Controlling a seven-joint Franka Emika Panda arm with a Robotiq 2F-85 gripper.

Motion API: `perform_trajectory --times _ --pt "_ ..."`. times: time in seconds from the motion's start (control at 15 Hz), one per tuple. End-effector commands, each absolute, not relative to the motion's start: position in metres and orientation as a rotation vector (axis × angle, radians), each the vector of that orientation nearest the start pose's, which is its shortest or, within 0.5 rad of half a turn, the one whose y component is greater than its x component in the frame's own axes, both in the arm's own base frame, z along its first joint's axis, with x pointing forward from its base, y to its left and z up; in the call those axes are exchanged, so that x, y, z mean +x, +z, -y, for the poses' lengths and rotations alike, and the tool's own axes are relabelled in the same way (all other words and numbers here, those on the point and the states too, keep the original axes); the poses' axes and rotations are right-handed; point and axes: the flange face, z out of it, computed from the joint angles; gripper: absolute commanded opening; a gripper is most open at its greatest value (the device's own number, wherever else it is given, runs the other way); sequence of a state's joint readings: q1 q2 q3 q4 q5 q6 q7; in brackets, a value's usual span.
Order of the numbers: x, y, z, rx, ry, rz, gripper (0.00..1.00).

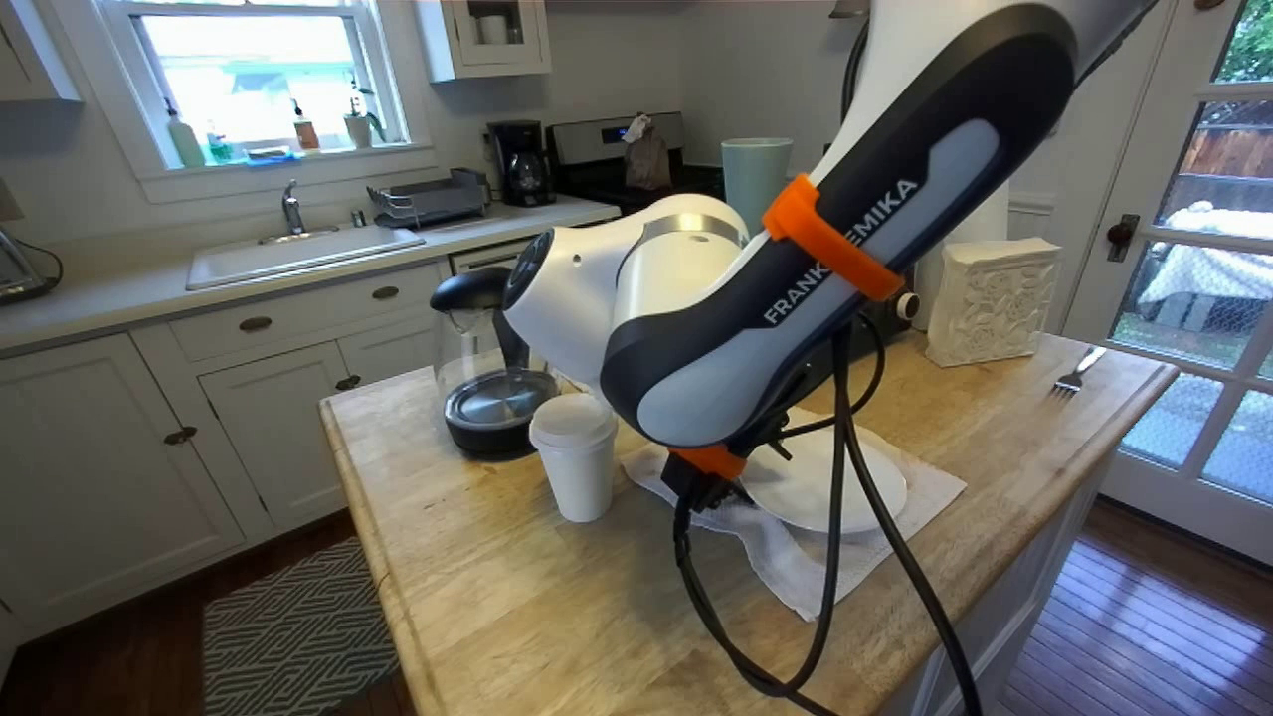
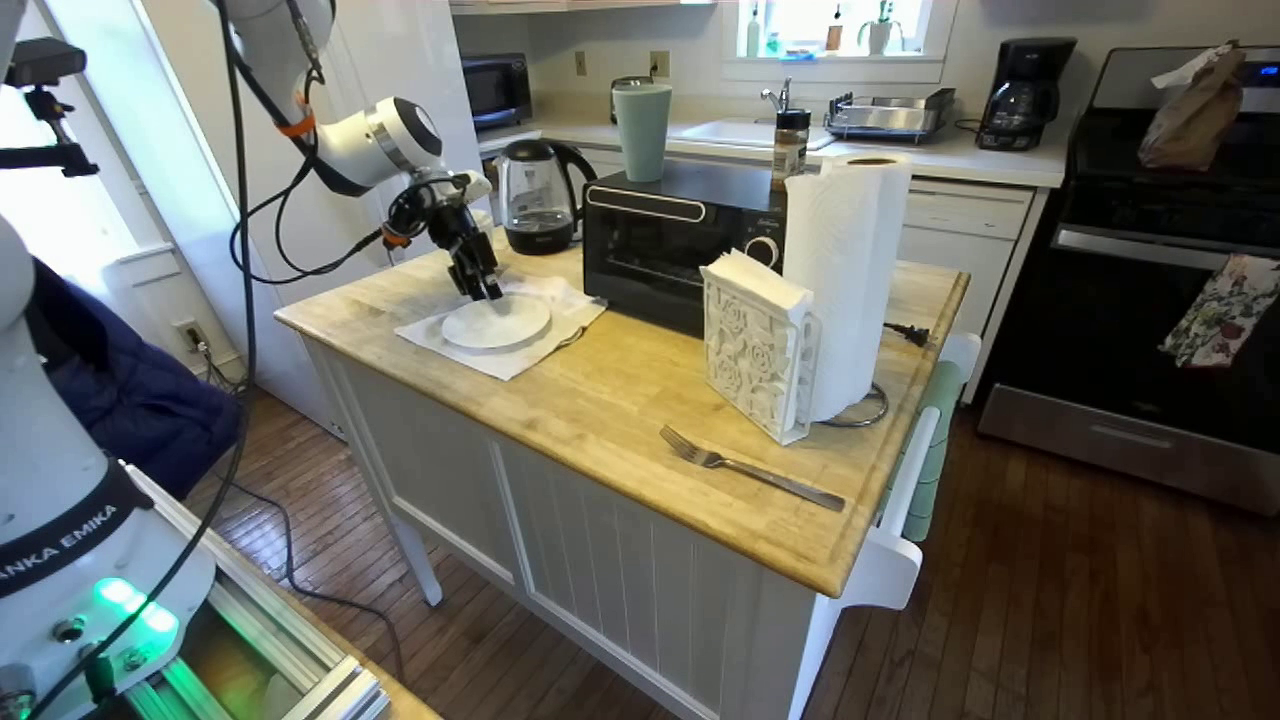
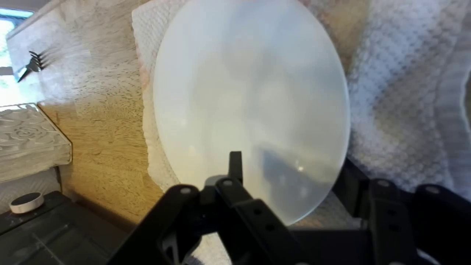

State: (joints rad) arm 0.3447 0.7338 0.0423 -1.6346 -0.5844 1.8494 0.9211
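Two fingers [image 3: 235, 165] of the gripper [image 3: 290, 167] stand apart, with the rim of the plate [image 3: 250, 92] between them in the wrist view. One finger is above the plate's face and the other just outside the rim; whether either touches it, I cannot tell. White and round, the plate lies on a pale, rumpled towel [image 2: 505, 364] on the left part of the table [image 2: 600, 400] in an exterior view, and the gripper points down at its far edge.

Behind the gripper, on the table's far left, stands a kettle [image 2: 540, 232] with a black lid and handle. Right of it is a black oven [image 2: 640, 250], bearing a green cup [image 2: 643, 130] and a jar [image 2: 790, 150]. Farther right and nearer stand a napkin holder [image 2: 755, 350] and, just beside it, a paper roll [image 2: 850, 270]. A fork [image 2: 750, 469] lies at the near right, tines to the left, well apart from the plate.

In an exterior view a white cup [image 1: 580, 462] with a lid stands upright, just nearer than the kettle and left of the towel. The arm [image 1: 726, 378] leans in from the right, cables [image 1: 841, 398] looping down from it. Far beyond the table are a sink [image 1: 308, 254], a dish rack [image 1: 428, 204], a coffee maker [image 1: 522, 164] and a stove [image 1: 582, 144] with a bag [image 1: 648, 159] on it.
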Motion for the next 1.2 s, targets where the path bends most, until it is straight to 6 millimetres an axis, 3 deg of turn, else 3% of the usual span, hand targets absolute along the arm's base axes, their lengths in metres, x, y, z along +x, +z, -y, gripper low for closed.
perform_trajectory --times 0.0,0.13,0.2,0.33,0.67,1.13 --pt "0.609 0.160 -0.194 2.455 -0.189 0.277 0.41" --pt "0.610 0.159 -0.195 2.461 -0.193 0.280 0.26" --pt "0.611 0.159 -0.195 2.463 -0.193 0.281 0.10" --pt "0.612 0.158 -0.196 2.465 -0.194 0.281 0.01" --pt "0.611 0.166 -0.197 2.448 -0.210 0.282 0.03" --pt "0.605 0.191 -0.202 2.393 -0.197 0.296 0.01"
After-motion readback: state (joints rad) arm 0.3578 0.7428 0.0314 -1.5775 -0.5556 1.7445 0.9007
